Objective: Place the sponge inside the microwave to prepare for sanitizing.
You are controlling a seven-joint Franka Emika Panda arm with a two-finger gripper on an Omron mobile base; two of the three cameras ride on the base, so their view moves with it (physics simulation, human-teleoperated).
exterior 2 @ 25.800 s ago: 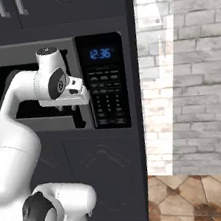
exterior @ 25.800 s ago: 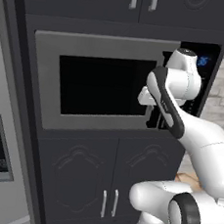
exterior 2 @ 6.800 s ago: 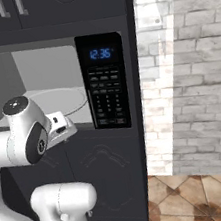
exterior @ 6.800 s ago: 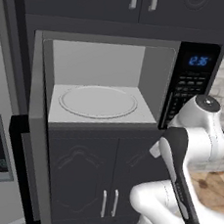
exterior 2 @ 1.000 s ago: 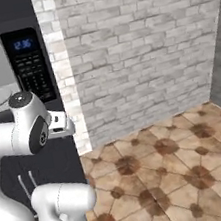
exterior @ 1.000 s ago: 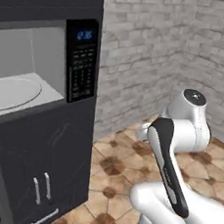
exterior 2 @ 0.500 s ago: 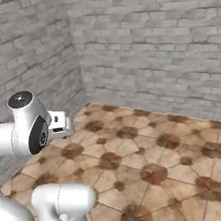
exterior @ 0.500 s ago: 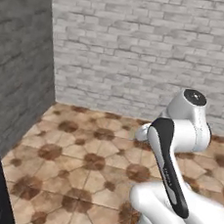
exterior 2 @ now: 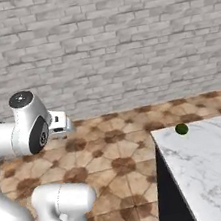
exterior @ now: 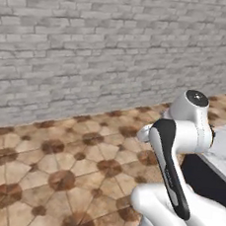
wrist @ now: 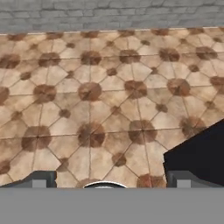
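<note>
Fingers (wrist: pixel 107 179) wide apart (nothing between) — above tiled floor (wrist: pixel 109 87)

A small dark green thing (exterior 2: pixel 182 129) lies on the white marble bench (exterior 2: pixel 217 166), close to its far left corner and just inside the far edge. It looks rounded, but it is too small to tell its shape or any yellow layer. It sits well apart from the tool (exterior 2: pixel 64 124), off to the tool's right and a little lower, untouched.
</note>
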